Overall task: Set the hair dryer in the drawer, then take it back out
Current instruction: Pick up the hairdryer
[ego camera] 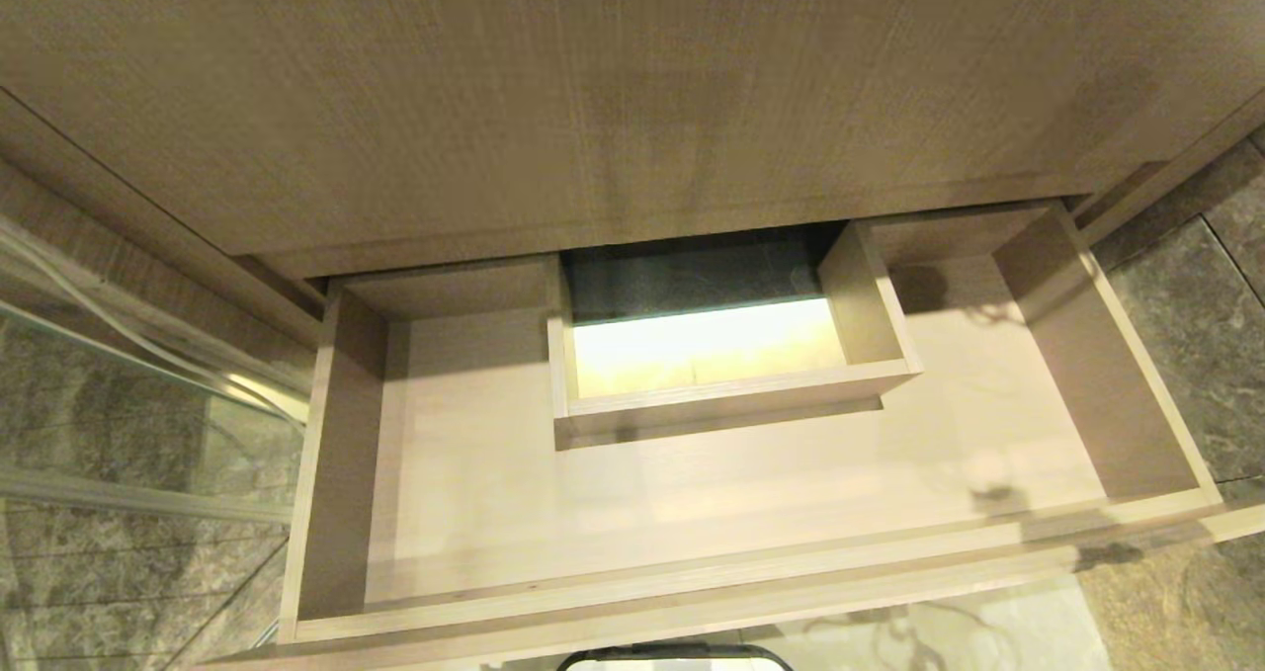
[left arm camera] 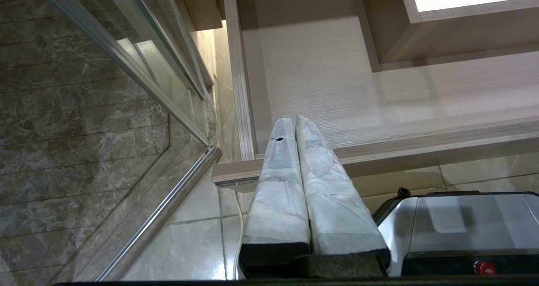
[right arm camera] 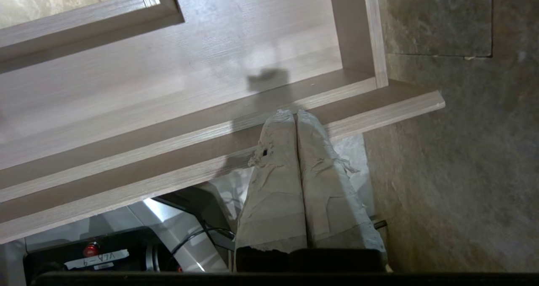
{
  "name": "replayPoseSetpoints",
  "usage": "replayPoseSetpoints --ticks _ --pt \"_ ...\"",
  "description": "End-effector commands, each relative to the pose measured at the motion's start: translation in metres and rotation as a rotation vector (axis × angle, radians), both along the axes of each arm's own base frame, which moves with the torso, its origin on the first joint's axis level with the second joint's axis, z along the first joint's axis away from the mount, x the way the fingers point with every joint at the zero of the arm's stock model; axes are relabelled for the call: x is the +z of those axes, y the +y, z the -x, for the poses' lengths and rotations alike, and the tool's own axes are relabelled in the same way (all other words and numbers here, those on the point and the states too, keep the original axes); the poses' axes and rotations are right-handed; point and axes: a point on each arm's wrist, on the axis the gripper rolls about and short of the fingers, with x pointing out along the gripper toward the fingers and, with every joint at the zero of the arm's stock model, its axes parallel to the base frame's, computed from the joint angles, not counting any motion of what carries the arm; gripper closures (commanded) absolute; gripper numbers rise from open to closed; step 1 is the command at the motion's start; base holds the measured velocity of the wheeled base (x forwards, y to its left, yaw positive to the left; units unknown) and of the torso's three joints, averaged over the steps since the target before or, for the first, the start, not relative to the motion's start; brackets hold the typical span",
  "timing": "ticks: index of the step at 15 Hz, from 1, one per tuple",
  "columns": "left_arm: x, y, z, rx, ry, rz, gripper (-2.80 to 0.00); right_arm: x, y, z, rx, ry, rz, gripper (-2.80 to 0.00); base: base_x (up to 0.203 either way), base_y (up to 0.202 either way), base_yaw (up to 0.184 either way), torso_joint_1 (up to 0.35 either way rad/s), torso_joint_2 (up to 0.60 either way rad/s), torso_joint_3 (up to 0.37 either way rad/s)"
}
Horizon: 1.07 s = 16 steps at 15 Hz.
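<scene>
One drawer (ego camera: 751, 513) stands pulled out from under a taller wood panel (ego camera: 613, 108), its light-wood floor wrapping in a U around one rectangular cut-out (ego camera: 707, 355). The hair dryer shows in none of the three views; the drawer holds nothing that can be seen.

Two grippers are visible, each only through its own wrist camera. The left gripper (left arm camera: 294, 119) has its two taped fingers (left arm camera: 278, 180) pressed together, nothing between them. Its tips hang above the drawer's front corner on the robot's left; the drawer floor lies just beyond the tips, and one glass panel with a metal frame (left arm camera: 168, 201) runs beside it. Below and behind these jaws lie pale floor tiles (left arm camera: 189, 248) and part of the robot's silver base (left arm camera: 463, 223).

The right gripper (right arm camera: 295, 113) also has its two taped fingers (right arm camera: 278, 185) closed flat against each other and holds nothing. Its tips sit over the drawer's front rail near the right-hand corner. The drawer's side wall stands just beyond the tips, with dark stone tiles (right arm camera: 454, 151) further out to that side, and a small shadow lies on the drawer floor ahead of the tips
</scene>
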Motion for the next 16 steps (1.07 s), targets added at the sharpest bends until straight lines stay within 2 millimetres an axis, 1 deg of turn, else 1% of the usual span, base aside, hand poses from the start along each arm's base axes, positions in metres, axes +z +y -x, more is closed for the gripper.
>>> replayPoseSetpoints --ticks 1,3,4,5,7,9,10,13,14,16 --pt "0.000 0.000 0.000 0.000 0.001 0.000 0.00 -0.006 0.001 0.005 0.004 0.022 -0.006 0.00 0.000 0.000 0.000 0.000 0.00 0.000" --pt "0.000 0.000 0.000 0.000 0.001 0.000 0.00 -0.007 0.003 0.015 0.012 0.037 -0.007 0.00 0.000 0.000 0.000 0.000 0.00 0.000" --pt "0.000 0.000 0.000 0.000 0.002 0.000 0.00 -0.009 0.004 0.024 0.015 0.062 -0.001 0.00 0.000 0.000 0.000 0.000 0.00 0.000" --pt "0.000 0.000 0.000 0.000 0.001 0.000 0.00 -0.006 0.006 0.029 0.024 0.073 0.002 0.00 0.000 0.000 0.000 0.000 0.00 0.000" --pt "0.000 0.000 0.000 0.000 0.001 0.000 0.00 -0.004 0.007 0.033 0.022 0.054 0.011 0.00 0.000 0.000 0.000 0.000 0.00 0.000" --pt "0.000 0.000 0.000 0.000 0.001 0.000 0.00 0.007 0.008 0.048 -0.013 -0.013 0.070 0.00 0.000 0.000 0.000 0.000 0.00 0.000" --pt "0.000 0.000 0.000 0.000 0.001 0.000 0.00 0.010 0.008 0.053 -0.003 -0.032 0.105 0.00 0.000 0.000 0.000 0.000 0.00 0.000" --pt "0.000 0.000 0.000 0.000 0.000 0.000 0.00 0.017 0.012 0.077 0.018 -0.140 0.182 0.00 0.000 0.000 0.000 0.000 0.00 0.000" --pt "0.000 0.000 0.000 0.000 0.000 0.000 0.00 0.020 0.013 0.082 0.017 -0.194 0.194 0.00 0.000 0.000 0.000 0.000 0.00 0.000" --pt "0.000 0.000 0.000 0.000 0.000 0.000 0.00 0.026 0.013 0.083 0.019 -0.263 0.211 0.00 0.000 0.000 0.000 0.000 0.00 0.000"
